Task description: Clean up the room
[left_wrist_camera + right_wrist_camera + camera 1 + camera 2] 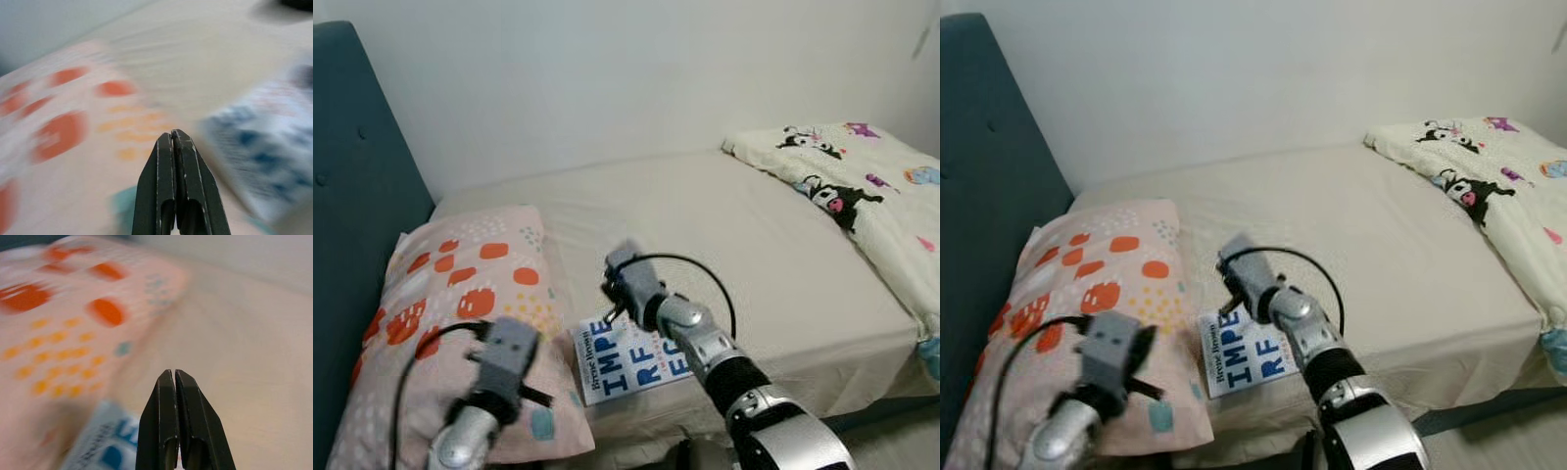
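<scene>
Two hands hang over the bed's [773, 245] near edge, both pinched closed and empty: the left hand [174, 139] above the one orange-spotted pillow [460, 294], the right hand [174, 378] above the one book [626, 360]. Its cover reads "Brené Brown" and, partly hidden, "IMPE RF EC". One cartoon-printed blanket [862, 186] lies at the far corner.

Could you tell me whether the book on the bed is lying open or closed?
Closed: the book lies flat, front cover up, beside the pillow.
</scene>
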Tool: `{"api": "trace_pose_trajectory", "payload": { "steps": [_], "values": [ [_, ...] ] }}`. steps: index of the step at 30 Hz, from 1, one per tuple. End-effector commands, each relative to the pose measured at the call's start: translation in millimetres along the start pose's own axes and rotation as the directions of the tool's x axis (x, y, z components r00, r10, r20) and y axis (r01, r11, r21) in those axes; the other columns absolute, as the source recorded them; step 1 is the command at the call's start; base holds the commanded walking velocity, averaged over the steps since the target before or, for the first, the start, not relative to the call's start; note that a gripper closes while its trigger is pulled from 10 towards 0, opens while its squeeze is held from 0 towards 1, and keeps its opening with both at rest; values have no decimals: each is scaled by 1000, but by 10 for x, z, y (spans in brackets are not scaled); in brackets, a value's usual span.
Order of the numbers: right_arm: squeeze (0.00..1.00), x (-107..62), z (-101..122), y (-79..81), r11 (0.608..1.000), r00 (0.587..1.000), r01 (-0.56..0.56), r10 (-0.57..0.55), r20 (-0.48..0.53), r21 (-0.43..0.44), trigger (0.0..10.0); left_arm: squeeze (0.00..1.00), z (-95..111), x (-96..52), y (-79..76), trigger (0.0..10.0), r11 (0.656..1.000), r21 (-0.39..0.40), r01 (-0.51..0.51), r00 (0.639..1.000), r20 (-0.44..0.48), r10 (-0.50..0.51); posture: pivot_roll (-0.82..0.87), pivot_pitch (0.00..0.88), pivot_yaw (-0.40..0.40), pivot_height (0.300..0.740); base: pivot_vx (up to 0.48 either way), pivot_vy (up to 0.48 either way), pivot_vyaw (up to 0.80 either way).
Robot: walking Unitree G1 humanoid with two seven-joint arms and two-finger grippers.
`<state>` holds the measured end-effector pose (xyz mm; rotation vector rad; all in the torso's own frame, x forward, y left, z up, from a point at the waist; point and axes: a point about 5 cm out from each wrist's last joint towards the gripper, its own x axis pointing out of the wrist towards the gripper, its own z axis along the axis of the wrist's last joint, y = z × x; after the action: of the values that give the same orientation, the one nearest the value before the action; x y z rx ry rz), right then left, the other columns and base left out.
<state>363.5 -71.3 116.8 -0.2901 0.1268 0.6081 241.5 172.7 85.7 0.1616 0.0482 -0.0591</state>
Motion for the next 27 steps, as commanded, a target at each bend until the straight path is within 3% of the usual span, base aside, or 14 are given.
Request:
{"api": "trace_pose_trajectory", "payload": {
  "steps": [1, 4, 9, 10, 14, 18, 24, 25, 27],
  "values": [
    [0, -74, -138, 20, 997, 996, 83, -83, 21, 11, 10000, 0, -93, 13, 55, 10000, 995, -32, -97, 994, -50, 95, -54, 0, -2, 580, 0, 0, 0],
    [0, -281, -406, 103, 982, 982, 178, -181, 53, 58, 10000, 0, -169, 29, 37, 10000, 978, -101, -185, 980, -92, 176, -60, 0, 6, 580, 0, 0, 0],
    [0, -325, -441, 112, 979, 980, 185, -191, 58, 85, 10000, 0, -183, 22, 31, 10000, 974, -114, -195, 978, -101, 184, -61, 0, 6, 580, 0, 0, 0],
    [0, -424, -528, 161, 971, 979, 181, -193, 62, 158, 10000, 0, -216, 12, 48, 10000, 961, -146, -236, 968, -125, 219, -65, 0, 10, 580, 0, 0, 0],
    [0, -501, -624, 218, 963, 983, 164, -178, 47, 212, 10000, 0, -218, 24, 60, 10000, 954, -167, -251, 964, -134, 230, -64, 0, 10, 580, 0, 0, 0],
    [0, -545, -655, 244, 961, 983, 166, -180, 43, 222, 10000, 0, -198, 61, 51, 10000, 952, -173, -254, 964, -125, 235, -60, 0, 9, 580, 0, 0, 0],
    [0, -570, -594, 266, 964, 979, 163, -185, 86, 211, 10000, 0, -59, 201, -134, 10000, 981, -127, -148, 988, -58, 141, -66, 0, 13, 580, 0, 0, 0],
    [0, -580, -559, 266, 966, 978, 160, -184, 102, 203, 10000, 0, 20, 258, -262, 10000, 990, -117, -76, 997, -27, 73, -70, 0, 13, 590, 0, 0, 0],
    [0, -580, -559, 266, 966, 978, 160, -184, 102, 203, 10000, 0, 20, 258, -262, 10000, 990, -117, -76, 997, -27, 73, -70, 0, 13, 590, 0, 0, 0]
  ]
}}
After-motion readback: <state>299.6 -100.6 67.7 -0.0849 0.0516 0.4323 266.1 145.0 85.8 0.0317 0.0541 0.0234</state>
